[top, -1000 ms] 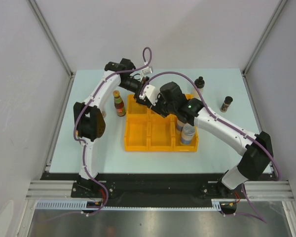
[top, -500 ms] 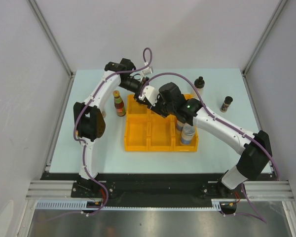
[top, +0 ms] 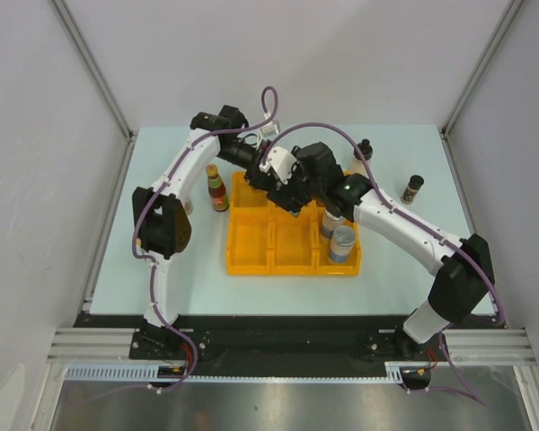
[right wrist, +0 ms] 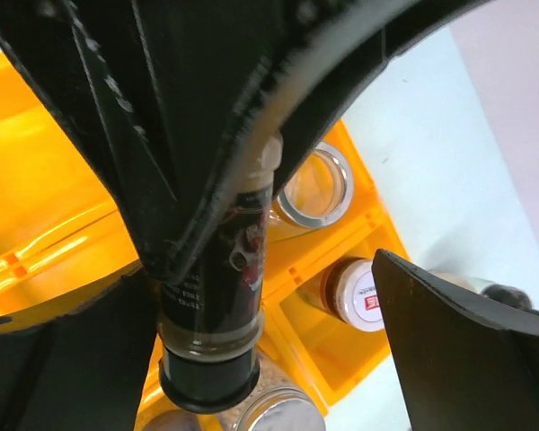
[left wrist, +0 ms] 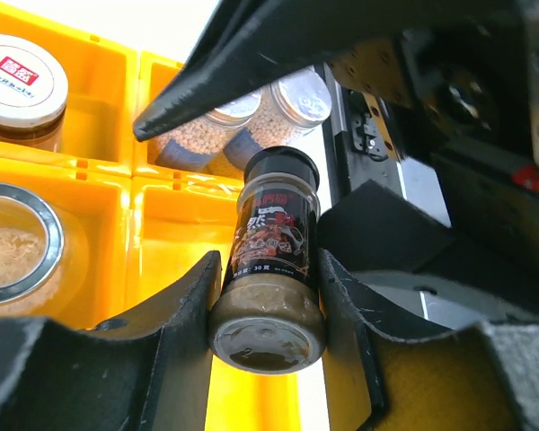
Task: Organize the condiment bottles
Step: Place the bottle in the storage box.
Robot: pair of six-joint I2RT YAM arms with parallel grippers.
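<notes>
Left wrist view: at frame centre the left gripper (left wrist: 269,269) is clamped on a black-capped spice jar (left wrist: 271,238), which it holds over the yellow tray (left wrist: 162,224). Silver-lidded jars (left wrist: 296,94) stand in a compartment above it. In the right wrist view the right gripper (right wrist: 269,305) has its fingers spread wide around the same jar, gripping nothing. From the top camera, a sauce bottle (top: 217,190) stands just left of the tray.
</notes>
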